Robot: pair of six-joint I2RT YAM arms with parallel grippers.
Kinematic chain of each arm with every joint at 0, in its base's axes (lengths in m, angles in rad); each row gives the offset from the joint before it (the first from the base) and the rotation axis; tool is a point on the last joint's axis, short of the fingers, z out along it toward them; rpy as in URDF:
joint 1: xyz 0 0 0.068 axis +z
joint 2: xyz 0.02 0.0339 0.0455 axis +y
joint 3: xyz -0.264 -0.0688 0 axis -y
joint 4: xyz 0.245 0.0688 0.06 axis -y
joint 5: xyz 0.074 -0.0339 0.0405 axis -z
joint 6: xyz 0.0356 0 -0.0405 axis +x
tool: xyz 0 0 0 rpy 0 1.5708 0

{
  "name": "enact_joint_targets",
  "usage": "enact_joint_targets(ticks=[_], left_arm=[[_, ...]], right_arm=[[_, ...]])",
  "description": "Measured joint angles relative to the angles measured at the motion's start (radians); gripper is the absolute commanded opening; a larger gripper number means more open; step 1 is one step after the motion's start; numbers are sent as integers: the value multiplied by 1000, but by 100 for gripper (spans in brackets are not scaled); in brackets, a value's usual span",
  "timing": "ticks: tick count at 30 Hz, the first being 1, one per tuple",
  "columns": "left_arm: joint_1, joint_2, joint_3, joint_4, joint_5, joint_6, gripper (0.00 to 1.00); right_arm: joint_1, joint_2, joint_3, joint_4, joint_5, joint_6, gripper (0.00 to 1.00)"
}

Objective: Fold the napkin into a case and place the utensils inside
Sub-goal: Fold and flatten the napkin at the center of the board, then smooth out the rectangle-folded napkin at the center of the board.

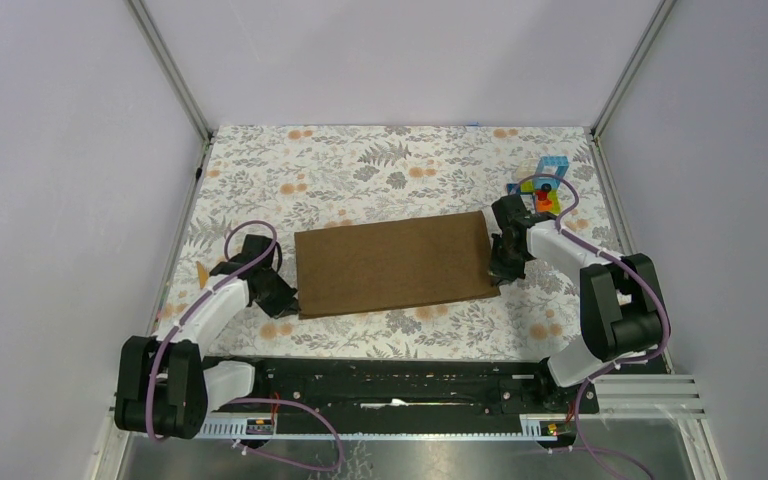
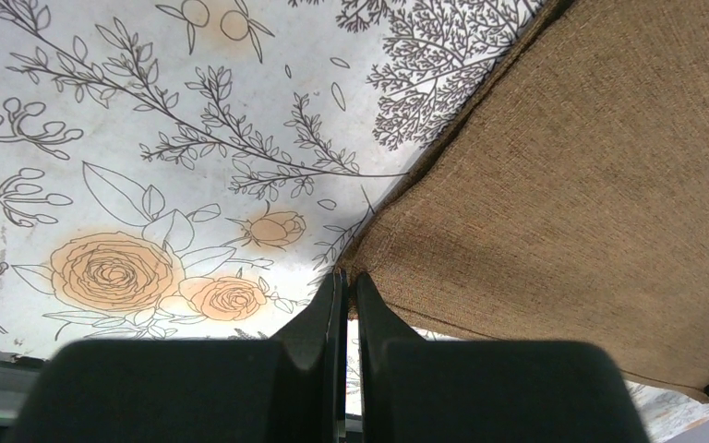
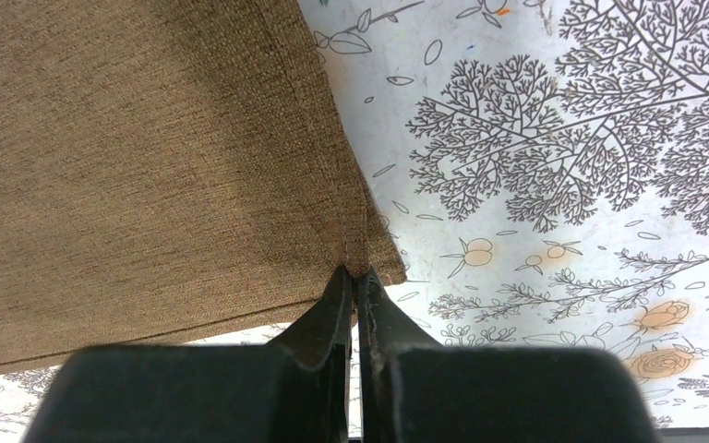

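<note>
Floral cover (image 1: 380, 160): napkin (image 1: 390, 262) long axis L-R, L hand (image 1: 291, 299) & R hand (image 1: 501, 272) pinching its near corners.

napkin (image 1: 392, 263), plain matte brown weave, stitched hem, spread as a wide rectangle slightly askew, mid floral covering (image 1: 360, 160), near-left corner pinched in left gripper (image 2: 346, 275), near-right corner pinched in right gripper (image 3: 355, 272)

Toy blocks (image 1: 548, 186) on floral covering (image 1: 380, 160)

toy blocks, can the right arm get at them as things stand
Probably, for reach: the toy blocks sit just beyond the right gripper, nothing between, but it is shut on the napkin.
</note>
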Motion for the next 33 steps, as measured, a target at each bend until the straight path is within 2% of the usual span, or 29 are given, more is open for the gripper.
enact_joint_targets(ticks=[15, 21, 22, 24, 26, 29, 31, 33], left_arm=[[-1, 46, 0, 21, -2, 0, 0], [-3, 46, -4, 27, -10, -3, 0], [-4, 46, -5, 26, -10, -5, 3], [-6, 45, -6, 23, -15, -19, 30], [-6, 32, -7, 15, -31, -31, 44], [-5, -30, -9, -11, -63, -56, 56], [-5, -87, -7, -35, -79, -72, 59], [-5, -124, 3, -59, -87, -75, 62]], right_arm=[[0, 37, -2, -4, 11, 24, 0], [0, 37, -2, -5, 16, 32, 16], [0, 37, -2, -7, 17, 34, 19], [0, 37, -2, -17, 18, 36, 31], [0, 31, -2, -39, 36, 39, 43], [0, -9, 0, -90, 62, 39, 57], [0, -51, 13, -130, 77, 35, 69], [0, -97, 33, -149, 76, 25, 74]])
